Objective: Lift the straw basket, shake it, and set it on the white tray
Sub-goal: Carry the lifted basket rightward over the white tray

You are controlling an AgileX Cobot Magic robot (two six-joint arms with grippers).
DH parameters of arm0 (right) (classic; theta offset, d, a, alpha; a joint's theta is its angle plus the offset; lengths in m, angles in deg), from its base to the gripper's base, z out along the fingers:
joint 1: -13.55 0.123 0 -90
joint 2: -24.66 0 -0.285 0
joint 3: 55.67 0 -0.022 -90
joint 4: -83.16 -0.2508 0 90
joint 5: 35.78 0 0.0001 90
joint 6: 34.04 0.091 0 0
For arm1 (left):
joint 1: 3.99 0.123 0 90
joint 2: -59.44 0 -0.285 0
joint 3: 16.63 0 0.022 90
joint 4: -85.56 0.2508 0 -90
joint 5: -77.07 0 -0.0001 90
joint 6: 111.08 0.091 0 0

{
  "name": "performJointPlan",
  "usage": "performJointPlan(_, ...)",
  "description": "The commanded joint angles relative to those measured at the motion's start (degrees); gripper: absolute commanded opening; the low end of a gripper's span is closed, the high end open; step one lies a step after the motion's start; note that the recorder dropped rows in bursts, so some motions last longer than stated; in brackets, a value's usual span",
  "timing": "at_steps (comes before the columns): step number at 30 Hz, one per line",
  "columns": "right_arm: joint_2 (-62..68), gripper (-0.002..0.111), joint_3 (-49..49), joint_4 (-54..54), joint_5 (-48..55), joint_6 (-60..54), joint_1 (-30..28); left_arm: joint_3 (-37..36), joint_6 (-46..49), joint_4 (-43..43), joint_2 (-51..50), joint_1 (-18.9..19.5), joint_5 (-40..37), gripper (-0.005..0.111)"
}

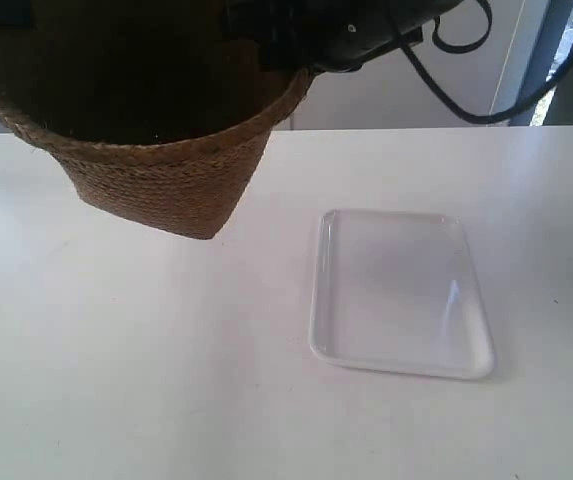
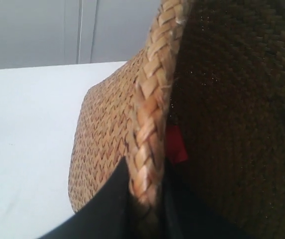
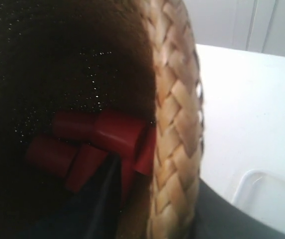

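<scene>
straw basket (image 1: 156, 180) held off table (image 1: 166, 390), tilted, up and to exterior view's left of white tray (image 1: 401, 295), well apart from it; tray flat, nothing on it; set-down needs carry across, then down onto tray; left gripper (image 2: 144, 209) pinched on braided rim, finger each side; right gripper (image 3: 167, 214) clamped likewise on rim nearer tray
</scene>
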Motion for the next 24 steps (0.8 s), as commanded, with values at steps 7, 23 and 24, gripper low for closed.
performJointPlan(7, -5.80, 0.000, 5.46, 8.52, 6.24, 3.08, -0.09, -5.10, 6.65, -3.20, 1.96, -0.04, 0.19, 0.000)
performJointPlan(23, -20.74, 0.000, 17.59, 18.43, 9.06, 6.15, 1.00, -23.11, 24.80, -30.40, 13.86, -4.01, 10.64, 0.000)
performJointPlan(24, -20.85, 0.000, 17.59, 18.43, 8.93, 5.89, 1.14, -23.86, 24.80, -30.54, 14.52, -5.23, 12.31, 0.000)
